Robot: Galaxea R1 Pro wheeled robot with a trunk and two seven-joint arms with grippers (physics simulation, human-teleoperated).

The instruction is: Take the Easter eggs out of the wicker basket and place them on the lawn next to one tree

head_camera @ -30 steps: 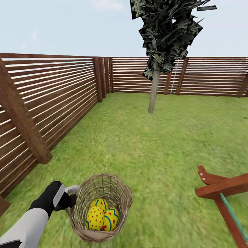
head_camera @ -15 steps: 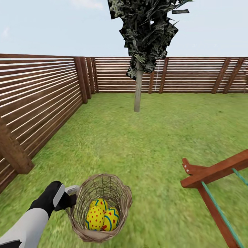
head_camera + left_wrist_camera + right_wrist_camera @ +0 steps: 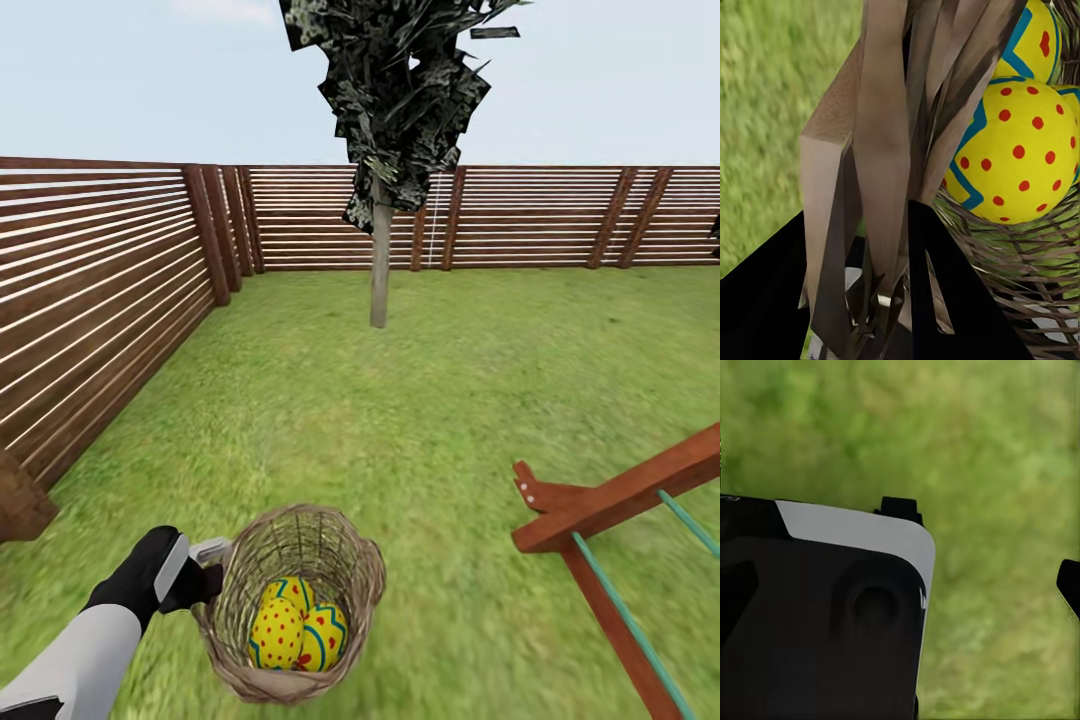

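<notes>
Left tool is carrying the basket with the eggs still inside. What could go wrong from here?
1. The left tool grips the wicker basket only at its rim, so it may tilt or slip.
2. The Easter eggs lie loose and could roll out.
3. The playset beam juts in at the right, a possible snag on the way to the tree.

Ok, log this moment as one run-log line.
left hand: shut on wicker basket rim | Easter eggs: in basket | tree: ahead | right hand: open over lawn
</notes>
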